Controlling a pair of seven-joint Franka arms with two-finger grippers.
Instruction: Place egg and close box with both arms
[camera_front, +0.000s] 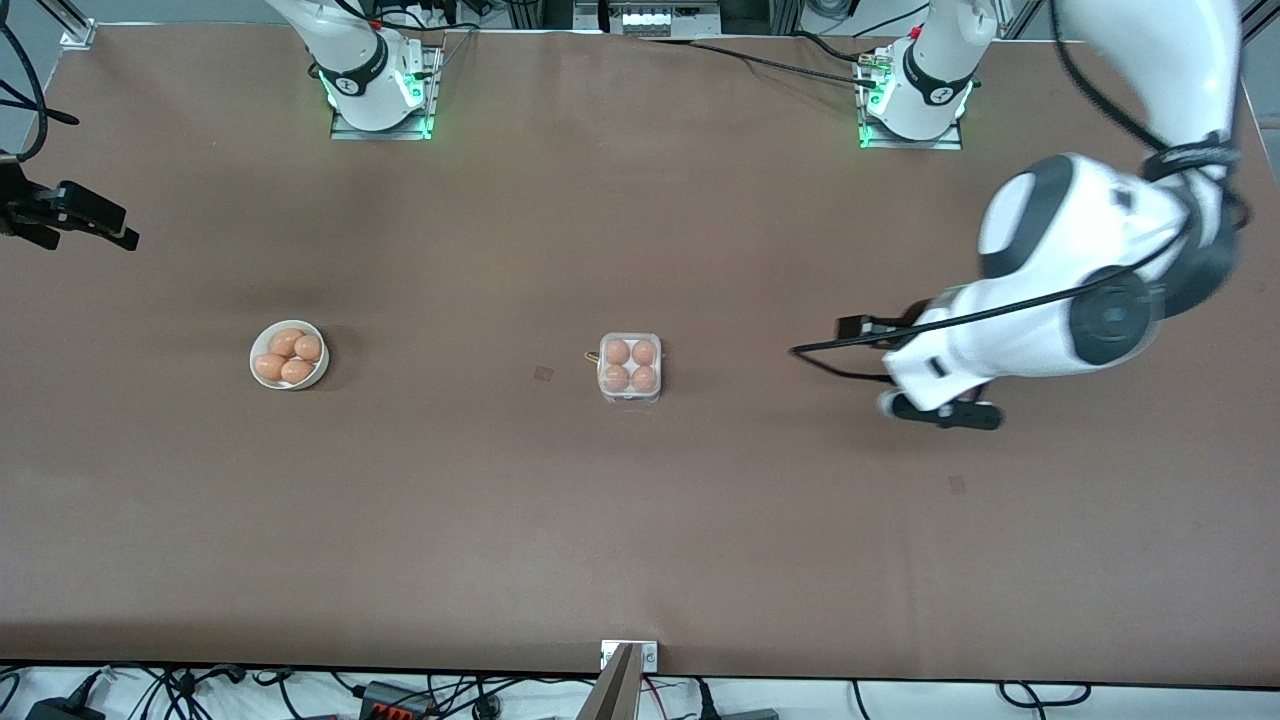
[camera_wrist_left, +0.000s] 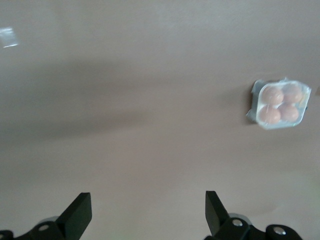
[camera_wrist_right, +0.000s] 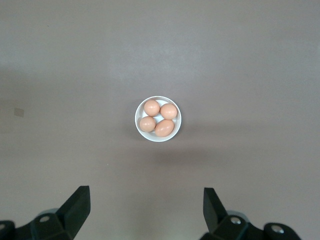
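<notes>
The box (camera_front: 630, 367) is a small white egg carton in the middle of the table, with several brown eggs (camera_front: 617, 352) in its cells and its clear lid lying down over them. The left wrist view shows the box (camera_wrist_left: 281, 104) too, well away from the fingers. My left gripper (camera_front: 945, 412) hangs open over bare table toward the left arm's end, empty (camera_wrist_left: 148, 197). My right gripper (camera_front: 110, 225) (camera_wrist_right: 146, 192) is open and empty at the right arm's end of the table, high above the bowl.
A round white bowl (camera_front: 257, 352) holding several brown eggs sits toward the right arm's end, also seen in the right wrist view as the bowl (camera_wrist_right: 140, 131). Small marks (camera_front: 543, 373) dot the brown tabletop. Cables run along the table's edges.
</notes>
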